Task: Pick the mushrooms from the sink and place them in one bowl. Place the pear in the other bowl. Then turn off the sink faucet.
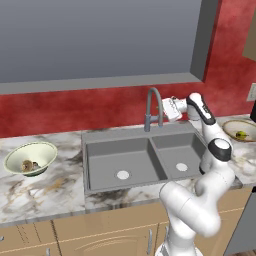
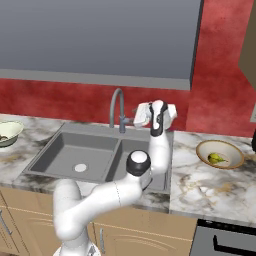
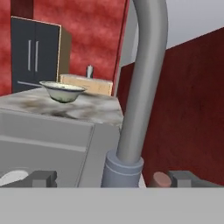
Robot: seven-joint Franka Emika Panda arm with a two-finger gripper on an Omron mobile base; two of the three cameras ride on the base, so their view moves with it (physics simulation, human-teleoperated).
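The hand [image 3: 105, 177] is being held wide open, empty, just beside the sink faucet [image 1: 151, 107]. The mushrooms [image 1: 29, 165] are being kept in the green-white bowl [image 1: 31, 157] on the bench [image 1: 45, 192] left of the sink [image 1: 142, 157]. Farther right, the pear [image 2: 216, 158] is being kept in the tan-rimmed bowl [image 2: 220, 153].

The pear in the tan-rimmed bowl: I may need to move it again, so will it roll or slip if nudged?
The pear looks small and rounded, so a nudge would probably roll it. The bowl around it is shallow but curved, which would likely return it to the middle. Its skin looks smooth, so it may slip.
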